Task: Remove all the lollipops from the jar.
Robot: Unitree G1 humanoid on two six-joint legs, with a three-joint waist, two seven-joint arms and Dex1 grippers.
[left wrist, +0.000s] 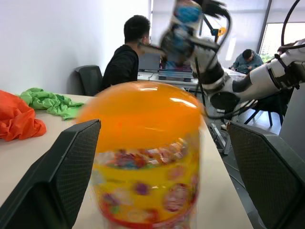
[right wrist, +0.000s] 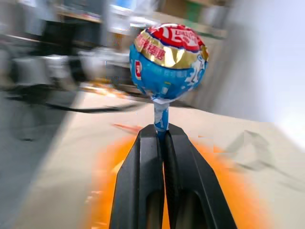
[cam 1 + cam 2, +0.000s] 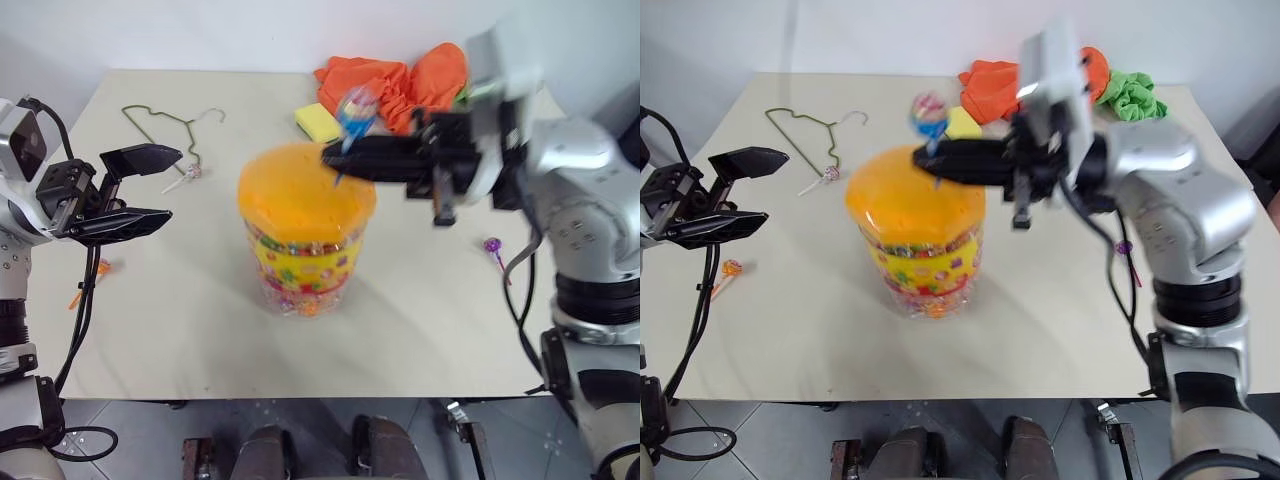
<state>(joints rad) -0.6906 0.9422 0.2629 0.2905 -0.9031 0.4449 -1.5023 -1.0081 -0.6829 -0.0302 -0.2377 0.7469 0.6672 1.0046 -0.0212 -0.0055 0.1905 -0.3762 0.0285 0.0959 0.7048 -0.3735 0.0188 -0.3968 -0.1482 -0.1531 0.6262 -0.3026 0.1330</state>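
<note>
right fingers (image 2: 161, 136) clamp blue lollipop (image 2: 167, 62) stick, upright, above jar (image 3: 305, 225) lid at frame centre; left fingers (image 3: 150, 185) released.

An office or lab room used as a robot test space.

A pale worktop (image 3: 200, 330) is set against a plain white wall on a grey tiled floor. Behind it, a seated person (image 1: 125, 57) and another person (image 1: 248, 59) are seen at desks, with a dark office chair (image 1: 90, 78) and bright windows.
</note>
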